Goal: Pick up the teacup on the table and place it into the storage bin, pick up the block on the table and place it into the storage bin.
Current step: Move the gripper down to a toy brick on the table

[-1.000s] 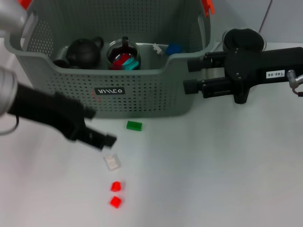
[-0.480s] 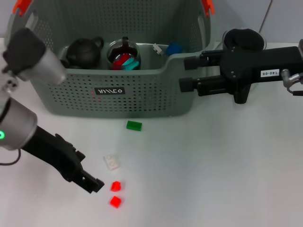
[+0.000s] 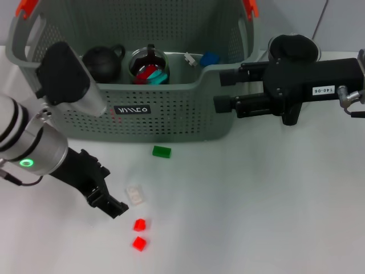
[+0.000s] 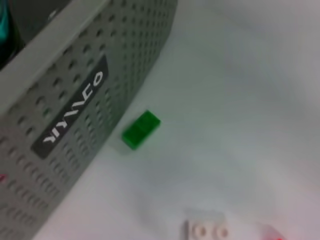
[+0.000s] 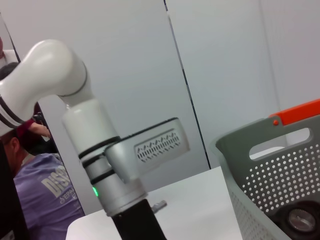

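The left gripper (image 3: 116, 208) hangs low over the white table (image 3: 256, 217), its dark tip blurred, its jaws parted. It sits just beside a pale, whitish studded block (image 3: 135, 196), with two small red blocks (image 3: 139, 225) near it. In the left wrist view the pale block (image 4: 205, 230) is cut off by the frame edge.

A green block (image 3: 161, 152) lies flat on the table just in front of the storage bin (image 3: 171, 123), a grey perforated basket with orange-red handle tips and a black label.

Inside the bin sit a dark teapot (image 3: 101, 63), a glass pitcher (image 3: 148, 65) holding red and teal pieces, and a blue block (image 3: 209, 58); the rim partly hides them.

The right gripper (image 3: 225, 91) hovers level at the bin's right corner, jaws parted, holding nothing.
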